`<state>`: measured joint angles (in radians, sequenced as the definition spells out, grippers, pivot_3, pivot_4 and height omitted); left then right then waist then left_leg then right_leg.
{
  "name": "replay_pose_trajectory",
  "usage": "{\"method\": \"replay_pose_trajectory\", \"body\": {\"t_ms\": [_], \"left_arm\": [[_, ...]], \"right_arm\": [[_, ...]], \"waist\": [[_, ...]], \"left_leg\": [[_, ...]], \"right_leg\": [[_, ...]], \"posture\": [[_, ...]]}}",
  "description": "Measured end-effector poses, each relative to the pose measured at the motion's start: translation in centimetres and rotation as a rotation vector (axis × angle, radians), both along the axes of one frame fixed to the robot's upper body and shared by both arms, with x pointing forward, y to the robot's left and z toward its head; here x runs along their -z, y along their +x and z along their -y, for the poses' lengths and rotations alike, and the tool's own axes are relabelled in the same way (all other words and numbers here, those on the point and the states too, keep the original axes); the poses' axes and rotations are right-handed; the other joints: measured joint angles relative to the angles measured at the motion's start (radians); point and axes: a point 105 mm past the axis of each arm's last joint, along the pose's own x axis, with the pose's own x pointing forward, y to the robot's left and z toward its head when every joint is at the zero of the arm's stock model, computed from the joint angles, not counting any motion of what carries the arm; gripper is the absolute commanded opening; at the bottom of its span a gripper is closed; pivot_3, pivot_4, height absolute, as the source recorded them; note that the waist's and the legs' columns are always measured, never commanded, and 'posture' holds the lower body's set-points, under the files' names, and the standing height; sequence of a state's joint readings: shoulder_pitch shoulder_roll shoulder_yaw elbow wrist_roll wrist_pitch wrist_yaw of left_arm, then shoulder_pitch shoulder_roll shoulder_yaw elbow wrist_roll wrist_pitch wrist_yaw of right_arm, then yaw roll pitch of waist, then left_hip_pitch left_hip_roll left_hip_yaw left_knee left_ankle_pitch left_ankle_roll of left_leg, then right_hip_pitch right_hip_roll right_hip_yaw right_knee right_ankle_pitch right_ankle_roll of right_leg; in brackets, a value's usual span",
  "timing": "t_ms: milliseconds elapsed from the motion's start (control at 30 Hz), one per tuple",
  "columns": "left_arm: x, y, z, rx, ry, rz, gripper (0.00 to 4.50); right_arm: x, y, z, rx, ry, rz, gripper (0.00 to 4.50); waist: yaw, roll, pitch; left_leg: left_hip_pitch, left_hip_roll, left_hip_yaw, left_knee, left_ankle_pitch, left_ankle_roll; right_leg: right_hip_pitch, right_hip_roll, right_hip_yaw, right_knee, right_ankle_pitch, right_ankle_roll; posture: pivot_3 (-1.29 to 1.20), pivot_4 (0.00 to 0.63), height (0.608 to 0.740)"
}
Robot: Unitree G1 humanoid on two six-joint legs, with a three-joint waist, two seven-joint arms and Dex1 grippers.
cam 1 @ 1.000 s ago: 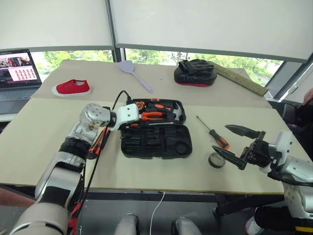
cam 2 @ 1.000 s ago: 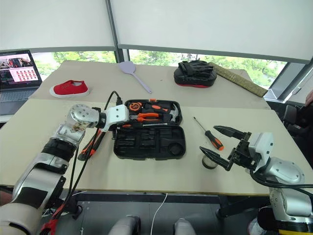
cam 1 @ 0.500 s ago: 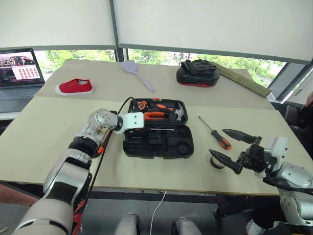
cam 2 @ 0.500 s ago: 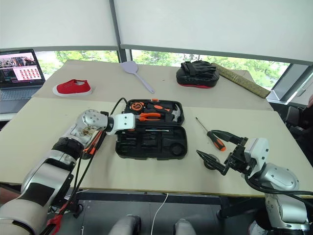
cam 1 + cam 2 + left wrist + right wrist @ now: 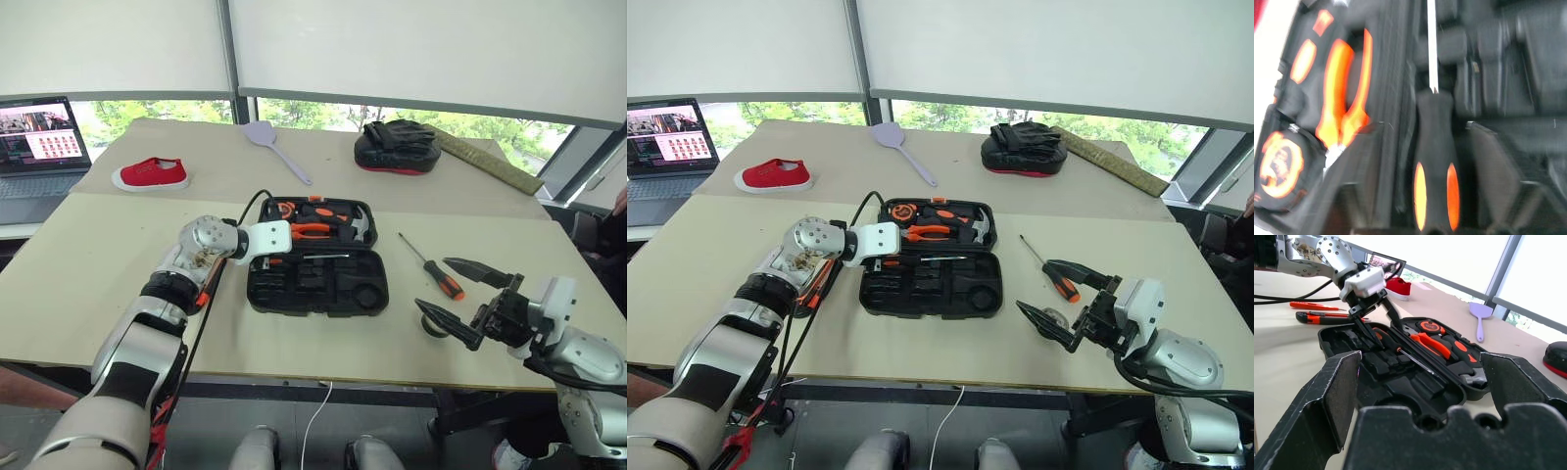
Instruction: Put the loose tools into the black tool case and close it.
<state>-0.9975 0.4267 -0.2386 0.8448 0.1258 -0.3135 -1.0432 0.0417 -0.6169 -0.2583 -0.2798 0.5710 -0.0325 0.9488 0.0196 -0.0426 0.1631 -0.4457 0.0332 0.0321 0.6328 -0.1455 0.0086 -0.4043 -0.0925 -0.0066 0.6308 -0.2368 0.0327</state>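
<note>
- The table (image 5: 88, 255) carries the black tool case (image 5: 315, 284), lying open at its middle, lid flat toward the windows.
- The left gripper (image 5: 1375, 316) hangs over the case's near-left corner, fingers (image 5: 1364, 325) spread, a screwdriver (image 5: 1433, 161) lying in the tray between them.
- The right gripper (image 5: 470, 294) hovers right of the case, fingers wide apart and empty.
- A second screwdriver (image 5: 431, 268) lies loose right of the case.
- The utility knife (image 5: 1320, 318) and slim orange tool (image 5: 1310, 306) lie left of the case.
- The tape roll (image 5: 1050, 321) sits under the right gripper.
</note>
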Motion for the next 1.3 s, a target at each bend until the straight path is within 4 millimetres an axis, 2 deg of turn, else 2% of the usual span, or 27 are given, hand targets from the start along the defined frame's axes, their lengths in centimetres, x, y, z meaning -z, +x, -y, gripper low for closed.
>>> {"method": "replay_pose_trajectory", "body": {"t_ms": [33,67,167,300,367,533,700,800,833,867,933,1000,1033,1067,1100,1167,1300], "left_arm": [[-0.7,-0.2,0.4,0.012,-0.063,-0.011,3.87],[-1.2,-0.4,0.7,0.019,-0.108,-0.028,3.66],[-1.6,-0.3,0.1,-0.025,-0.187,-0.097,2.77],[1.7,0.2,-1.4,-0.181,-0.201,-0.216,1.25],[3.4,-0.1,-1.4,-0.213,-0.181,-0.258,0.6],[4.4,-0.2,0.2,-0.229,-0.191,-0.275,0.6],[4.6,-0.1,0.8,-0.258,-0.177,-0.261,0.6],[4.5,-0.2,0.8,-0.264,-0.26,-0.265,0.6],[4.4,-0.3,0.7,-0.26,-0.307,-0.276,1.12],[4.2,-0.5,0.7,-0.245,-0.359,-0.276,1.28],[2.9,-1.3,0.4,-0.175,-0.475,-0.271,2.01],[-0.1,-3.1,-1.6,-0.049,-0.603,-0.232,2.68],[-1.7,-4.1,-3.4,-0.002,-0.647,-0.196,3.06],[-2.4,-4.8,-4.4,0.023,-0.664,-0.177,3.28],[-2.8,-5.7,-5.5,0.045,-0.67,-0.165,3.73],[-1.8,-7.4,-7.1,0.064,-0.631,-0.193,4.48],[1.3,-9.8,-9.1,0.059,-0.572,-0.304,4.48]], "right_arm": [[0.0,0.0,-0.1,-0.002,0.0,-0.003,4.5],[0.0,-0.1,-0.1,-0.002,0.002,-0.005,4.5],[0.2,-0.1,0.0,0.006,0.008,-0.021,4.5],[0.3,-0.1,0.0,0.011,0.011,-0.025,4.5],[0.3,0.0,0.0,0.015,0.018,-0.026,4.5],[0.1,0.1,-0.4,0.012,0.023,-0.027,4.5],[0.2,0.0,-0.4,0.016,0.023,-0.031,4.5],[0.3,-0.3,-0.4,0.025,0.023,-0.035,4.5],[0.3,-0.3,-0.3,0.036,0.025,-0.037,4.5],[0.3,-0.3,0.0,0.052,0.026,-0.036,4.5],[0.1,-0.2,1.1,0.106,0.016,-0.024,4.5],[0.4,0.3,4.2,0.24,-0.015,-0.024,4.5],[1.0,0.4,6.3,0.334,-0.047,-0.048,4.5],[1.7,0.5,7.5,0.394,-0.084,-0.074,4.5],[2.5,0.6,8.9,0.464,-0.138,-0.107,4.5],[4.1,0.5,11.3,0.578,-0.201,-0.179,4.5],[5.1,0.6,12.5,0.627,-0.2,-0.249,4.5]], "waist": [[-0.001,0.0,0.0],[-0.003,0.0,0.0],[-0.009,0.001,0.0],[-0.01,0.001,-0.001],[-0.008,0.001,-0.001],[0.003,0.002,-0.001],[0.011,0.006,-0.004],[0.014,0.007,-0.004],[0.015,0.007,-0.004],[0.015,0.007,-0.004],[0.014,0.007,-0.004],[0.008,0.007,-0.004],[0.004,0.008,-0.004],[0.0,0.009,-0.005],[-0.003,0.011,-0.006],[-0.007,0.013,-0.008],[-0.011,0.013,-0.007]], "left_leg": [[0.0,0.0,0.0,0.0,0.0,0.0],[0.0,0.0,0.0,0.0,0.0,0.0],[0.001,0.0,0.0,0.0,0.0,0.0],[0.002,0.0,0.0,0.0,0.0,0.0],[0.001,0.0,0.0,0.0,0.0,0.0],[0.001,0.0,0.0,0.002,0.0,0.0],[0.002,-0.001,0.0,0.002,0.0,0.0],[0.001,-0.001,0.0,0.002,0.0,0.0],[0.001,-0.001,0.0,0.002,0.0,0.0],[0.001,0.0,0.0,0.002,0.0,0.0],[0.0,0.0,0.0,0.002,0.0,0.0],[0.0,0.0,0.0,0.001,0.0,0.0],[0.001,0.0,0.0,0.0,0.0,0.0],[0.002,0.0,0.0,0.0,0.0,0.0],[0.003,0.0,0.0,-0.001,0.0,0.0],[0.006,0.0,0.002,-0.003,0.0,0.0],[0.006,0.001,0.002,-0.002,0.0,0.0]], "right_leg": [[0.0,0.0,0.0,0.0,0.0,0.0],[0.0,0.0,0.0,0.0,0.0,0.0],[0.0,0.001,0.0,0.001,0.0,0.0],[0.0,0.001,0.0,0.002,0.0,0.0],[0.0,0.001,0.0,0.001,0.0,0.0],[0.002,0.0,0.0,0.001,0.001,0.001],[0.003,0.0,0.0,0.0,0.001,0.001],[0.002,0.0,0.0,0.0,0.001,0.001],[0.002,0.0,0.0,0.0,0.001,0.001],[0.001,0.0,0.0,0.0,0.001,0.001],[0.0,0.0,0.001,0.0,0.001,0.0],[0.0,0.0,0.001,0.0,0.001,0.0],[0.0,0.0,0.001,0.0,0.001,-0.001],[0.001,0.0,0.001,0.0,0.001,-0.001],[0.002,0.0,0.001,0.0,0.001,-0.001],[0.002,0.0,0.003,0.0,0.001,-0.001],[0.001,0.001,0.004,0.001,-0.001,-0.005]], "posture": [[0.0,0.15,0.74],[0.0,0.15,0.74],[0.0,0.15,0.74],[0.0,0.15,0.74],[0.0,0.15,0.74],[0.0,0.15,0.74],[0.0,0.15,0.74],[0.0,0.15,0.74],[0.0,0.15,0.74],[0.0,0.15,0.74],[0.0,0.15,0.74],[0.0,0.15,0.74],[0.0,0.15,0.74],[0.0,0.15,0.74],[0.0,0.15,0.74],[0.0,0.15,0.74],[0.0,0.15,0.74]]}}
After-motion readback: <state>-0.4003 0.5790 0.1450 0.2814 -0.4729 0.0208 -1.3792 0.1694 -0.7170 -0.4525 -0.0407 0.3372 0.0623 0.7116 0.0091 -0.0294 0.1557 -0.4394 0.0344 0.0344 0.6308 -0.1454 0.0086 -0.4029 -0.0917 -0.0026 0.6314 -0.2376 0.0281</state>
